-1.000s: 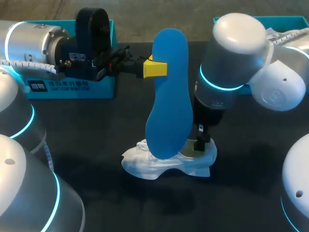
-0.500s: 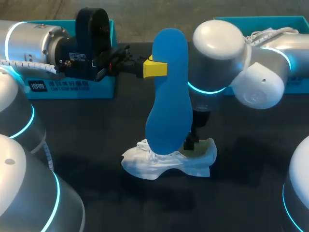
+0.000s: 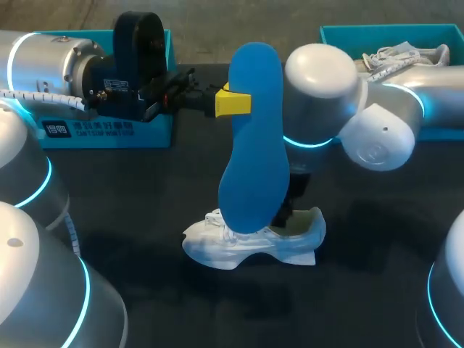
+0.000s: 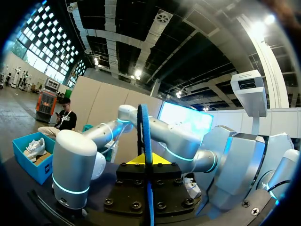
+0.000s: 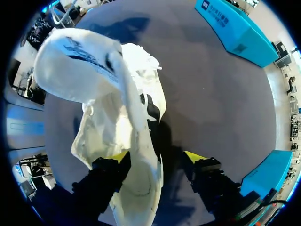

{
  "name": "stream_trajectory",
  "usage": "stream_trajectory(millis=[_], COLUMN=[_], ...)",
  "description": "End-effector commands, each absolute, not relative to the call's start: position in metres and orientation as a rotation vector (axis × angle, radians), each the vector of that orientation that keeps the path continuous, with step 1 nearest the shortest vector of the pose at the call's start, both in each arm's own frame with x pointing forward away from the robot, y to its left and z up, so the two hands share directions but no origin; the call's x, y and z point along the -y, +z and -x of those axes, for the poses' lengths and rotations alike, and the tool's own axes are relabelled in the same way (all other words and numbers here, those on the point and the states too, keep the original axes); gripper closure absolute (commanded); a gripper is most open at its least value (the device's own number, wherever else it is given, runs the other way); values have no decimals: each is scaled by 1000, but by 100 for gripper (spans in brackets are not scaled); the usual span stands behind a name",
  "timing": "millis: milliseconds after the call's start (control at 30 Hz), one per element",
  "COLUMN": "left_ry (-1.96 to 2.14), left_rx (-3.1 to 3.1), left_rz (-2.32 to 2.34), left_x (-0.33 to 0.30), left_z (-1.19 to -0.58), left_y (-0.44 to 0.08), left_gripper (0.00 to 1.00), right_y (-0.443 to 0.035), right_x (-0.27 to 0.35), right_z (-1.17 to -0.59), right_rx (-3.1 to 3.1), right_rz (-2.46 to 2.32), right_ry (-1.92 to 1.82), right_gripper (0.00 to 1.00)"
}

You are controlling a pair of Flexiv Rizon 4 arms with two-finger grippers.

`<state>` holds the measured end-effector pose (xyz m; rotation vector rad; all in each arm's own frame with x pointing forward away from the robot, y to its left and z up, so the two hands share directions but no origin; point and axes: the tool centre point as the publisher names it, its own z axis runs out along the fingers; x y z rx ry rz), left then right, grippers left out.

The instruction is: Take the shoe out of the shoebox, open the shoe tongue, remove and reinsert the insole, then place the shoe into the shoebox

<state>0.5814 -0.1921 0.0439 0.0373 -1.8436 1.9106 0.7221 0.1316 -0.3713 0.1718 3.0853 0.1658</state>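
Note:
A white shoe lies on the dark table, toe towards my left arm. Above it hangs a blue insole, upright, with my left gripper shut on its upper part. In the left wrist view the insole shows edge-on between the yellow tips of that gripper. My right gripper points down at the shoe's heel opening. In the right wrist view the shoe's side wall runs between the fingers of the right gripper. One finger lies against the wall, the other stands apart from it, so it is open.
A teal shoebox stands at the back right with another white shoe in it. A second teal box sits at the back left, behind my left arm. Bare table lies in front of the shoe.
My right arm has swung left over the shoe's heel, and its fingers have drawn closer together. The left arm and the insole have not moved.

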Motion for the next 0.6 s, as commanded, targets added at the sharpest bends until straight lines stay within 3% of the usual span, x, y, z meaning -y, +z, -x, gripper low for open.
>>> stream_trajectory(millis=[33, 200, 267, 300, 333, 600], left_ry=[1912, 1912, 1912, 1912, 1912, 1912], left_rx=[1843, 1843, 1843, 1843, 1843, 1843], left_rz=[-38, -38, -38, -38, -38, -38], left_x=[193, 193, 193, 193, 193, 193], left_z=[-581, -581, -581, -581, -581, -581], left_y=[43, 43, 43, 43, 43, 43], left_gripper=[100, 100, 100, 100, 100, 100], right_y=[-382, -388, -391, -392, -393, -384], right_x=[-139, -142, -143, -143, -143, -136], right_z=[-725, -724, -723, -722, -722, -714], right_rx=[-3094, -3102, -3108, -3110, -3110, -3101], right_rz=[-178, -193, -198, -199, -200, -214], right_ry=[151, 120, 110, 107, 102, 71], right_gripper=[51, 56, 64, 76, 100, 100])
